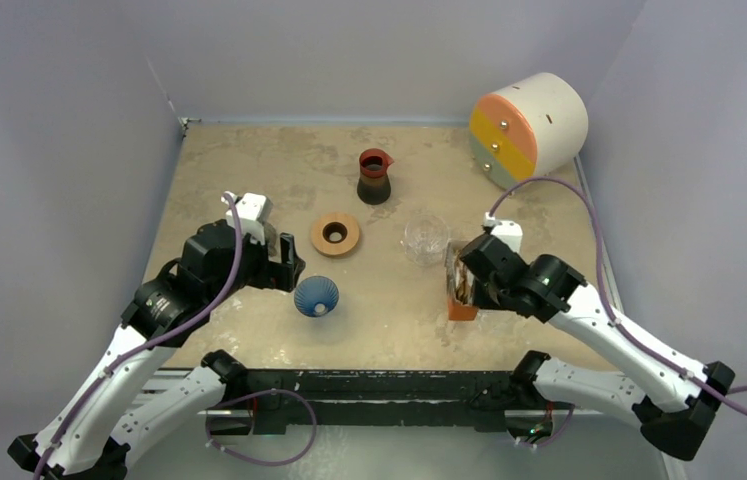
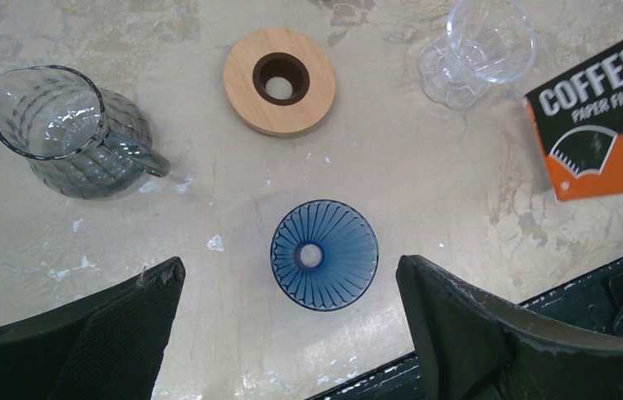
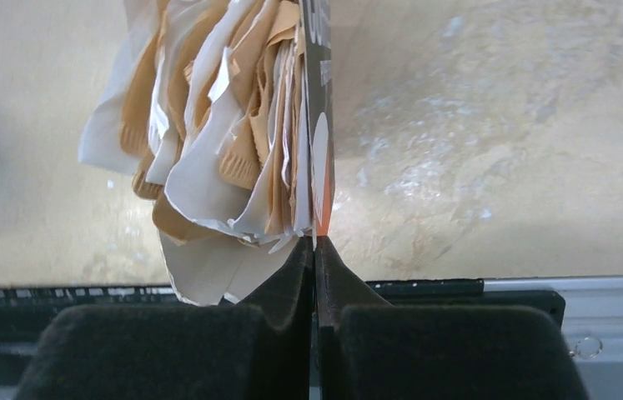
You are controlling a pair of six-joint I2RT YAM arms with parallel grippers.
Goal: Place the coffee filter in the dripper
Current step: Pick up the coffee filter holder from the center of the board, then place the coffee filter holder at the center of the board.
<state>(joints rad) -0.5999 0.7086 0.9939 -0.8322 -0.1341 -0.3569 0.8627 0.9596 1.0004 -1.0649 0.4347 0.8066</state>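
- Blue dripper stands wide end up on the table, near the front edge.
- Left gripper hangs above it, fingers spread wide.
- Right gripper pinches the filter box wall; paper filters fan out alongside.

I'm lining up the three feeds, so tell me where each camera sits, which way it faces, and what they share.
Top external: above and behind the arm bases, looking down on the table; both arms show, with left gripper and right gripper.
Left wrist: faces down at the blue dripper; its open fingers frame the bottom.
Right wrist: looks along its shut fingers at the filter pack they pinch.
Shared: top and left wrist both show dripper, wooden ring and filter pack.
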